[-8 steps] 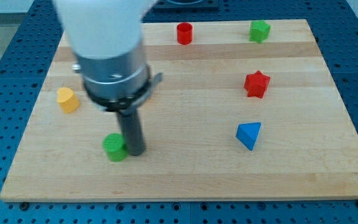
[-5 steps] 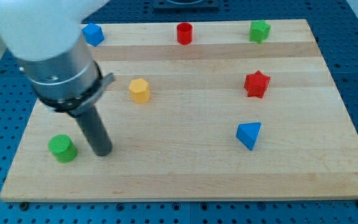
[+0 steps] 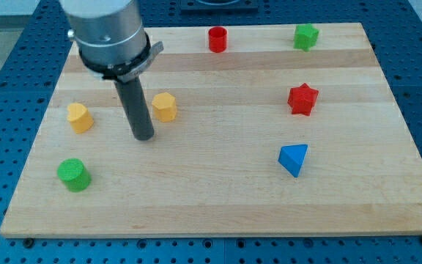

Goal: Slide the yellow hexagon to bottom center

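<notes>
Seven visible blocks sit on the wooden board point(image 3: 218, 198); the yellow hexagon point(image 3: 164, 106) lies left of centre, and my tip point(image 3: 144, 136) rests just beside it, to its near left, with a sliver of bare wood between them; the rod has no pincer, so there is no grip to report. A second yellow block point(image 3: 80, 117) sits further left, a green cylinder point(image 3: 73, 174) near left; a red cylinder point(image 3: 217, 39) and green star point(image 3: 306, 36) line the far edge; a red star point(image 3: 302, 99) and blue triangular block point(image 3: 293, 159) sit right.
</notes>
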`<move>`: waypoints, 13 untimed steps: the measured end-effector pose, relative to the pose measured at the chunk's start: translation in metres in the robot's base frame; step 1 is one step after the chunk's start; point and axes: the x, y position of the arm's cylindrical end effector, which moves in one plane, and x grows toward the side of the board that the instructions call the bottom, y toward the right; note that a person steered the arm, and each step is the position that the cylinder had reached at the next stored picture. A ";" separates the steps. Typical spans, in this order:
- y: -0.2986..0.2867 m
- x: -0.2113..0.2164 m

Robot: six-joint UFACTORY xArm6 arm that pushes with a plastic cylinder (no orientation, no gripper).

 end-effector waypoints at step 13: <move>0.085 0.037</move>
